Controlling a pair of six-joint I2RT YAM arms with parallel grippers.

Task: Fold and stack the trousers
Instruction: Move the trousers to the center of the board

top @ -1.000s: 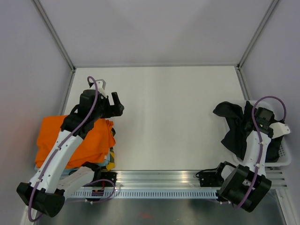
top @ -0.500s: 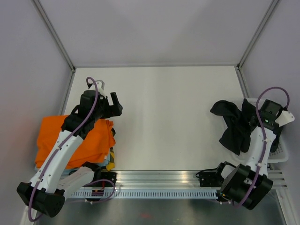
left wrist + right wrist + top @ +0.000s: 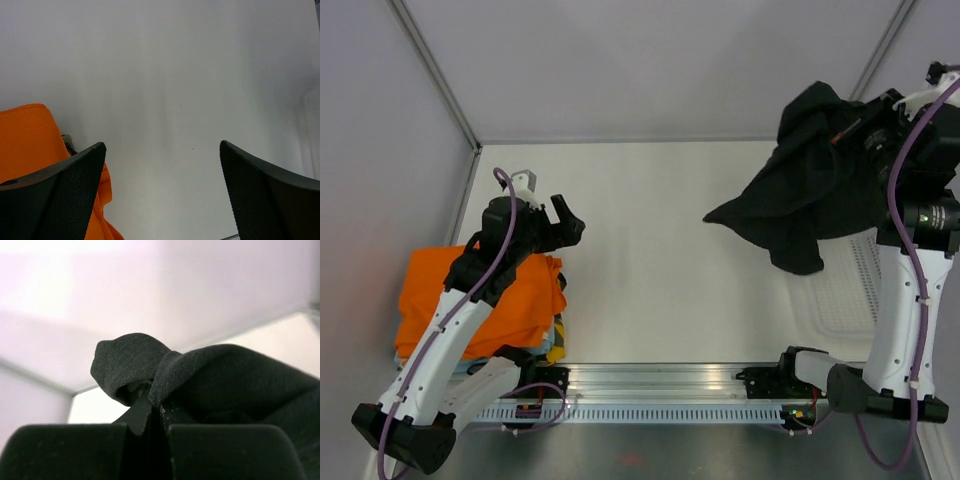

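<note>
The white basket [image 3: 850, 300] at the table's right edge sat under the trousers [image 3: 800, 190], a crumpled black bundle hanging from the right gripper [image 3: 868, 128], which was clamped on a fold. 1 second earlier they had lain draped over that basket. The left gripper [image 3: 548, 205] hovered, jaws apart, beside the orange garment [image 3: 470, 300].

No text, label, brand, number or sign can be read anywhere in these views.
</note>
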